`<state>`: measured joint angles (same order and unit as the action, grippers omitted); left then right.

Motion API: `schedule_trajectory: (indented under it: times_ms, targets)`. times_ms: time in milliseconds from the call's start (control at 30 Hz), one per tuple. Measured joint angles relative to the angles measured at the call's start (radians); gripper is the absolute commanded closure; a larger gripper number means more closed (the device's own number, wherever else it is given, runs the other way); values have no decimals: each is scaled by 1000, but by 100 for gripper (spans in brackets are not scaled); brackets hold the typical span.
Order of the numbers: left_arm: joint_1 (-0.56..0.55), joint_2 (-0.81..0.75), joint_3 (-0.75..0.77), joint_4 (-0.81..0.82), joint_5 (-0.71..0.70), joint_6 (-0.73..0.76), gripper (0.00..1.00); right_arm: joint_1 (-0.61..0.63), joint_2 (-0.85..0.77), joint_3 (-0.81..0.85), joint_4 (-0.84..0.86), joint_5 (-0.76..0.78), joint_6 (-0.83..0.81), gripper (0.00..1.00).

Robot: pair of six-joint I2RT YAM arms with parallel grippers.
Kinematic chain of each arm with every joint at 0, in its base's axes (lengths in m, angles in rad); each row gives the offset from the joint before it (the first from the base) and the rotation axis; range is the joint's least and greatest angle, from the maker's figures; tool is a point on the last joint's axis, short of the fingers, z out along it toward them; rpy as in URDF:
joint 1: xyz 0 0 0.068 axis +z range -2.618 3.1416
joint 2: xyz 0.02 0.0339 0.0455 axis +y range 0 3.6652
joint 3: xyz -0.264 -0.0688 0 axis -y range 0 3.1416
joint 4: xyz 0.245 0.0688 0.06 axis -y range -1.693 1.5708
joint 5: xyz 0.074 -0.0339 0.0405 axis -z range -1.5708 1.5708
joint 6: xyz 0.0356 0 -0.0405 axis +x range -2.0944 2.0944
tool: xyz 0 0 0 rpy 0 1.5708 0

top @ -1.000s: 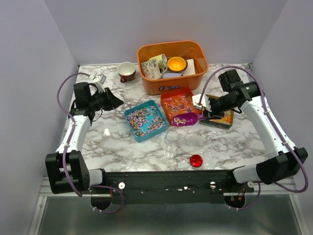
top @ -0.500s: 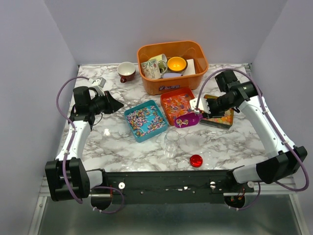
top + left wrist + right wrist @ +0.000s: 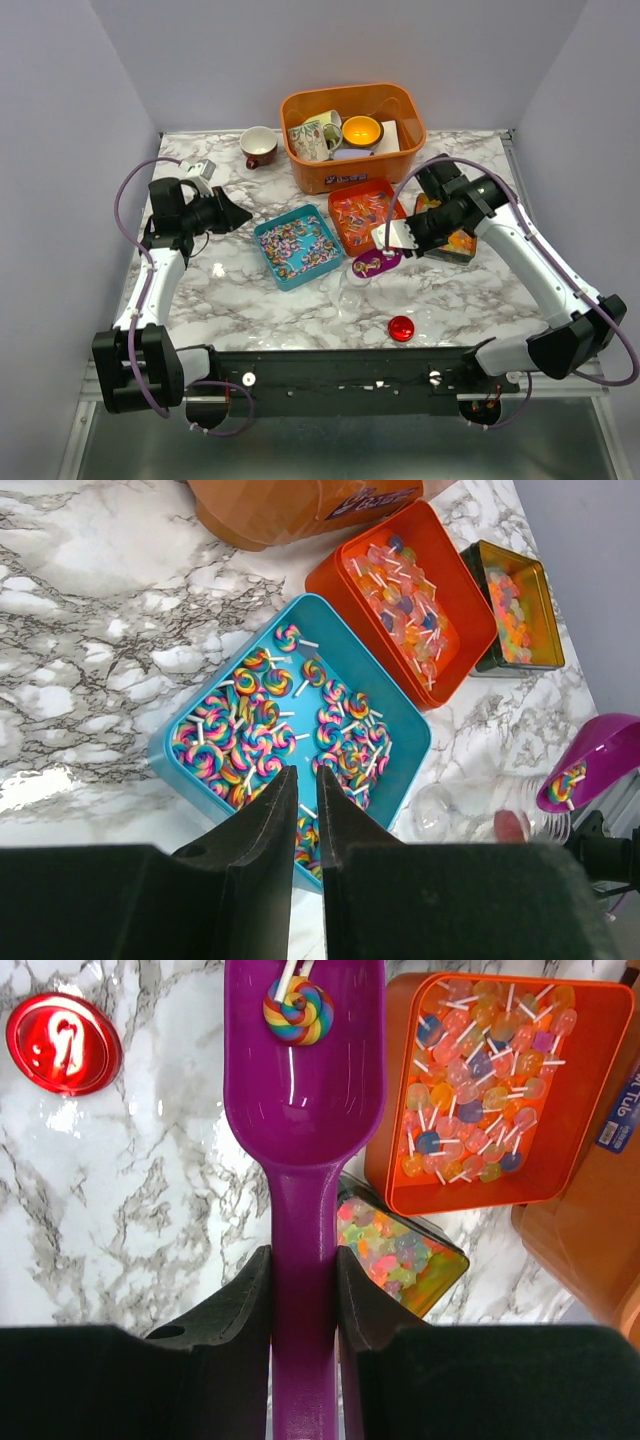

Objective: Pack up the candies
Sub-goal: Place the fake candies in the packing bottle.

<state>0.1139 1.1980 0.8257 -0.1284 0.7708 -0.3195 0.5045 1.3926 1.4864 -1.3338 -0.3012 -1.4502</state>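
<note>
From the overhead camera I take the blue tray as my reference. It is full of rainbow-swirl candies on short white sticks. The orange tray, touching its far right corner, holds the translucent round candies on white sticks. The dark tin, beyond that on the right arm's side, holds the glossy jelly beads.

My right gripper is clamped on the handle of the purple scoop, with both fingers pressed against its sides. Two swirl candies lie at the front lip of the bowl.

A second ago the scoop sat level with the near corner of the orange tray. Since then the right arm has swung it nearer to the arm bases and closer to the blue tray. Its bowl now hangs just off the blue tray's near right corner, over the clear jar. I cannot tell whether it touches the jar's rim.

My left gripper hovers just off the blue tray's far left corner. Its fingers are drawn to a narrow slit with nothing between them, and it has barely shifted over that second.

The jar, the red lid on the tabletop nearer the bases than the jar, and all three candy containers are where they were.
</note>
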Motion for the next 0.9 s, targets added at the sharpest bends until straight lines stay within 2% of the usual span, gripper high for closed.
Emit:
schedule_trajectory:
  times_ms: [533,900]
  targets:
    - [3,-2,-18,36,0,-16,77,72,-5,33,0,127,-35,99]
    - [3,5,-20,60,0,-30,75,191,-5,40,-1,225,-44,99]
